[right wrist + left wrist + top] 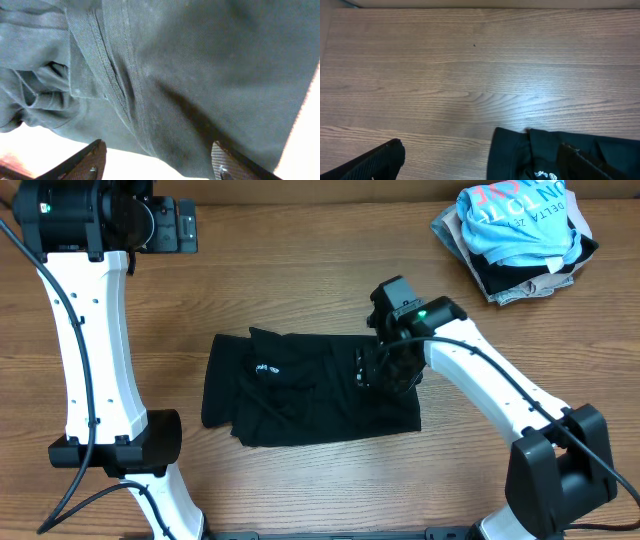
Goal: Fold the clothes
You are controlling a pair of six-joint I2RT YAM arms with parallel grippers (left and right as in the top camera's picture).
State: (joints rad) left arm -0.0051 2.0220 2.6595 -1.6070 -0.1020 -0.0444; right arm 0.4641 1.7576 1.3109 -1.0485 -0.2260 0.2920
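Observation:
A black garment (pixel 300 392) lies crumpled and partly folded at the middle of the wooden table. My right gripper (pixel 386 370) is low over its right part, open, with the dark fabric (pixel 200 60) filling the right wrist view and the cloth's edge lying between the two fingers (pixel 157 150). My left gripper (pixel 170 228) is held high at the far left, open and empty. In the left wrist view its fingers (pixel 481 146) frame bare table, with the garment's upper left corner (pixel 520 152) and a small white logo at the bottom.
A pile of other clothes (pixel 520 230), a light blue printed shirt on top of dark and tan pieces, sits at the back right corner. Bare wood table (pixel 300 280) lies between it and the black garment.

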